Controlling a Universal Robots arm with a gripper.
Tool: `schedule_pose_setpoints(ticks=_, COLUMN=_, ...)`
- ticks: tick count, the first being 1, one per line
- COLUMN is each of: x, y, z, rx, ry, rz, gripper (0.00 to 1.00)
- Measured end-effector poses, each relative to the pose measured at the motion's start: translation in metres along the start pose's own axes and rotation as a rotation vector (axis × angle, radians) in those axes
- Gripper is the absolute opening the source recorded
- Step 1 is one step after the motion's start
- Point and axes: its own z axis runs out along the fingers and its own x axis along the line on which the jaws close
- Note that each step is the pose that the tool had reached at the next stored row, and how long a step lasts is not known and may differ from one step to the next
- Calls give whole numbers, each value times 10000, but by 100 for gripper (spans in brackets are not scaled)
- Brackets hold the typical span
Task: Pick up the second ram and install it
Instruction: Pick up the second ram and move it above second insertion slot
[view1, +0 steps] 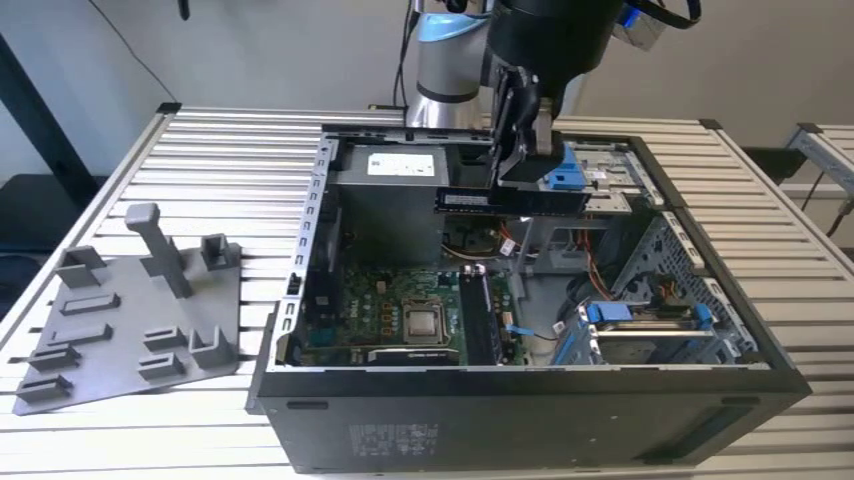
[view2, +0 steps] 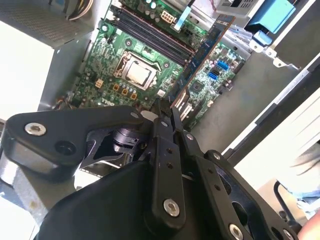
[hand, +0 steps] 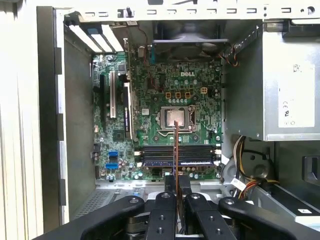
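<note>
Item: my pincer (view1: 523, 180), clamped on the second ram (view1: 474, 201), which is held level above the open computer case (view1: 507, 420). In the first wrist view the stick runs edge-on over the green motherboard (hand: 150, 100), crossing its black slots (hand: 195, 156).

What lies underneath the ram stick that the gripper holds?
In the first wrist view the ram, shut in the gripper, hangs over the motherboard: its processor socket and black memory slots show. The ram's edge covers a thin strip of both.
</note>
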Motion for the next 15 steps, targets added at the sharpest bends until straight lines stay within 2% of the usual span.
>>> schedule_pose_setpoints(ticks=5, x=-2, y=-1, z=0, rx=0, ry=0, rz=-1, gripper=14)
schedule_pose_setpoints(ticks=8, x=-42, y=1, z=0, rx=0, ry=0, rz=-2, gripper=14)
schedule_pose_setpoints(ticks=10, x=-108, y=4, z=0, rx=0, ry=-1, rz=-1, gripper=14)
schedule_pose_setpoints(ticks=15, x=-333, y=15, z=-1, rx=0, ry=2, rz=-2, gripper=14)
